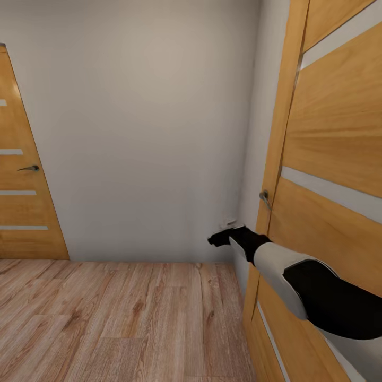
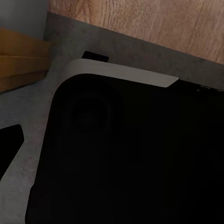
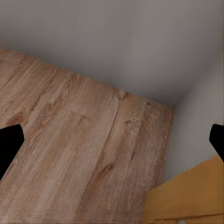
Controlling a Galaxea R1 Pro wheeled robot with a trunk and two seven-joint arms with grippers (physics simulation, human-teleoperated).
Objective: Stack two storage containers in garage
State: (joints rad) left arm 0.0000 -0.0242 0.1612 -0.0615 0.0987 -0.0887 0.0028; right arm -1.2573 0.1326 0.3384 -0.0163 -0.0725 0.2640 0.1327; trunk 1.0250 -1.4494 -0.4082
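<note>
Your right gripper [image 3: 112, 140] spread wide, empty, beside the wooden door [image 1: 329, 159]; left gripper's state can't be told. No containers visible. Transit step, I judge: steer past wall [image 1: 138, 122].

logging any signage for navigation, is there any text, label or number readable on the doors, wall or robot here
None: no text, label or number is readable in any view.
The wooden door beside the right arm has only pale stripes and a handle.
The far door, grey wall and plank floor are bare.
</note>
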